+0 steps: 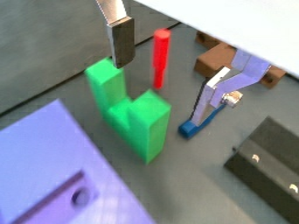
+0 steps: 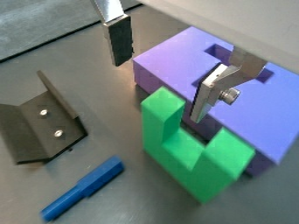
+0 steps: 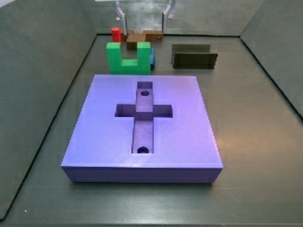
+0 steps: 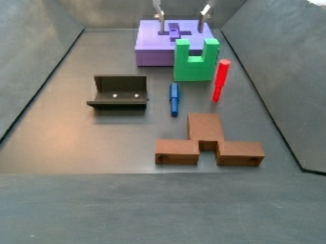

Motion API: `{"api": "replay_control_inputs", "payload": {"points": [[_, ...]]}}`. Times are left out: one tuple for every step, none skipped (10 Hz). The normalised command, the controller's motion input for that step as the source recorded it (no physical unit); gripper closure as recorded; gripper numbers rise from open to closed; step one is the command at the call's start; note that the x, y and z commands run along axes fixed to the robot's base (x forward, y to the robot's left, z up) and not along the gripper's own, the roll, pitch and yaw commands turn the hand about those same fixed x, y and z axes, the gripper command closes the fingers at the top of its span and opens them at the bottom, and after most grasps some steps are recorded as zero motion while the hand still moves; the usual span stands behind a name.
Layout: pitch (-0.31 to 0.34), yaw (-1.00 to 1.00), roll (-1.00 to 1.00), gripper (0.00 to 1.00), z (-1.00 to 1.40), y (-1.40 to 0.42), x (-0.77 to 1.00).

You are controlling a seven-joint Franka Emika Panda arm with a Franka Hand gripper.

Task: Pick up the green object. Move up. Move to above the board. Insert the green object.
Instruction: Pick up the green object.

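Both side views: open tool (image 4: pixel 181 12) above green object (image 4: pixel 195 59), red peg (image 4: pixel 220 80) beside.

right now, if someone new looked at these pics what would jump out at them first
The large purple board with its cross-shaped recess dominates the floor in a side view. Just beyond its far end stands the bright green object, prongs up, with a red peg upright beside it. The hand hangs open above the green object, its fingers not touching it.

The gripper (image 2: pixel 170 66) has flat silver fingers (image 2: pixel 215 90) with dark pads.
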Motion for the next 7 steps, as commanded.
{"api": "replay_control_inputs", "payload": {"points": [[0.0, 0.39, 0.06, 0.0, -0.25, -0.36, 0.32], [0.0, 0.04, 0.03, 0.0, -0.37, -0.03, 0.13], [0.0, -0.03, 0.08, 0.0, -0.31, 0.0, 0.0], [0.0, -0.33, 0.12, 0.0, -0.22, 0.05, -0.06], [0.011, -0.39, 0.13, 0.0, -0.18, 0.09, -0.13], [0.023, -0.36, 0.12, 0.0, -0.18, 0.08, -0.07], [0.009, -0.33, 0.07, 0.0, -0.2, 0.06, -0.05]]}}
